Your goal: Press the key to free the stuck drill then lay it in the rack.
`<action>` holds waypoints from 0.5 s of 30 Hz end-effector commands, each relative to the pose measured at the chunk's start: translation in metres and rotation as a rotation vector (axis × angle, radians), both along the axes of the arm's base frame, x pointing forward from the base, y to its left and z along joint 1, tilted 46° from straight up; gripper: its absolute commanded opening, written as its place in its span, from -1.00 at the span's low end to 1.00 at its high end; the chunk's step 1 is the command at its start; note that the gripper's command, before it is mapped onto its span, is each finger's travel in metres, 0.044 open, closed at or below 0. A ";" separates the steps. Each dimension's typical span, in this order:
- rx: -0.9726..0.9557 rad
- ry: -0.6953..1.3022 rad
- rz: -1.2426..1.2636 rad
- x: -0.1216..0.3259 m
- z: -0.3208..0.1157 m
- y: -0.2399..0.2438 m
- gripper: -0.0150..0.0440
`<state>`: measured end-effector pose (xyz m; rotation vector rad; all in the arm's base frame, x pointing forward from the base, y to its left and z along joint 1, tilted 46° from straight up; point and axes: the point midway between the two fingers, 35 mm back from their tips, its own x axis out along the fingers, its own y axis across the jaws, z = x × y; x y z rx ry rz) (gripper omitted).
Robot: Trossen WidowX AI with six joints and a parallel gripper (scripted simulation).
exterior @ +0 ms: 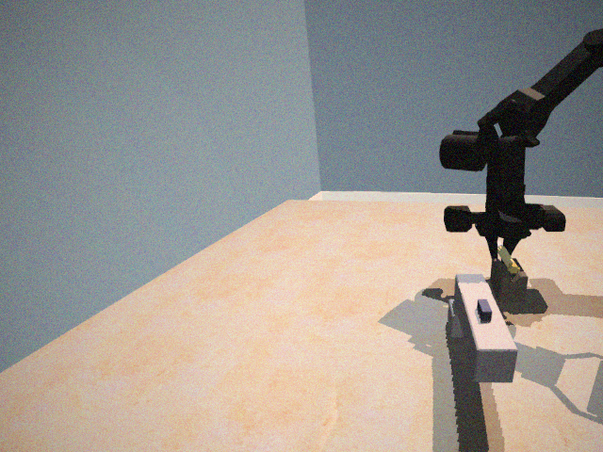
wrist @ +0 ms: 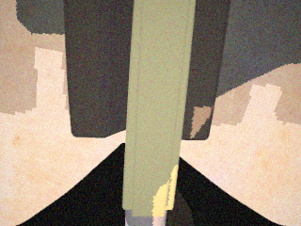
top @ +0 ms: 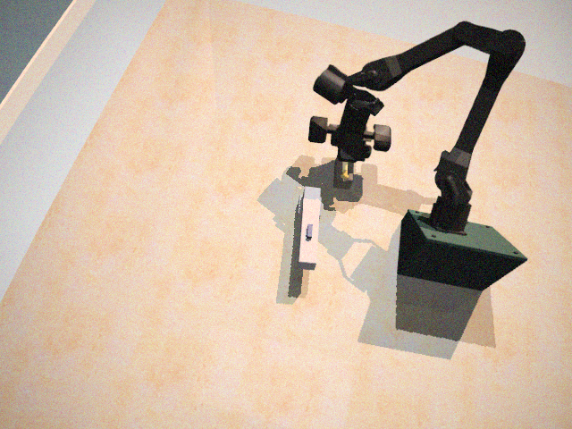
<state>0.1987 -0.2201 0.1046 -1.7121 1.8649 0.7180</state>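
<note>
My gripper [top: 346, 167] [exterior: 502, 249] [wrist: 142, 153] points down and is shut on the yellow-green drill [top: 345, 172] [exterior: 508, 261] [wrist: 160, 94]. The drill is clear of the pale box and lies lengthwise over the dark rack [top: 341, 183] [exterior: 506, 292] [wrist: 96, 94], whose two dark sides show left and right of it in the wrist view. Whether the drill touches the rack cannot be told. The pale box [top: 309, 207] [exterior: 497, 335] stands beside the rack. The key, a small violet block [top: 309, 231] [exterior: 484, 309], stands a little above its top.
The arm's green base [top: 471, 239] stands to the right of the box in the top view. The pale box is the nearest obstacle to the gripper and rack. Shadows of the arm fall around the rack and the box. Walls stand behind the table in the exterior view.
</note>
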 end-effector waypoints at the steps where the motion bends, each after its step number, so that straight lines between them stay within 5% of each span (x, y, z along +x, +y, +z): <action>1: 0.008 0.007 0.004 -0.001 -0.006 -0.002 -0.49; 15: 0.008 0.008 0.004 -0.003 -0.014 -0.007 -0.49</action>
